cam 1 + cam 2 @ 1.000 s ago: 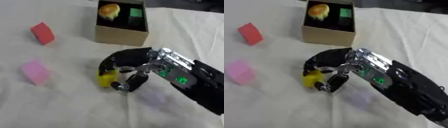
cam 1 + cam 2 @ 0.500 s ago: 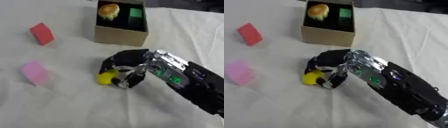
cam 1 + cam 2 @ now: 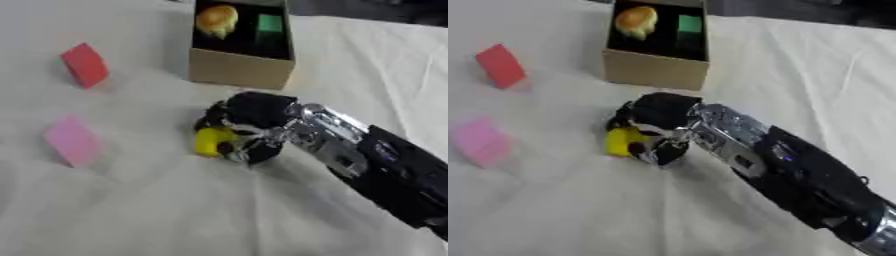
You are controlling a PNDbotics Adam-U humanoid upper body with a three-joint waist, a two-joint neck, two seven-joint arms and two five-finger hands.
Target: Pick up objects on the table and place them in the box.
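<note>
Reaching in from the lower right, the right hand (image 3: 254, 117) lies low over the white-clothed table (image 3: 175, 210) with its fingers and thumb curled round a small yellow object (image 3: 213, 140); the object sits at the hand's left edge, pinched between dark fingers above and a thumb below, and it appears to touch the cloth, though the blur makes that hard to settle; the silver and black forearm (image 3: 798, 175) runs back from the hand toward the lower right corner.

Just beyond the hand, up and slightly left of it, stands the cardboard box (image 3: 241, 75), its near wall close to the knuckles but apart from them; inside it, at the far end from the hand, lie a rounded orange-yellow item (image 3: 217, 19) on the left and a green block (image 3: 269, 23) on the right, side by side.

Well to the left of the hand, and farther up the table, a red block (image 3: 85, 65) stands tilted on the cloth; also well to the left, roughly level with the hand and a little below it, a pink block (image 3: 73, 140) rests on the table; both are clear of the hand and of the box.

The left hand shows in neither view.
</note>
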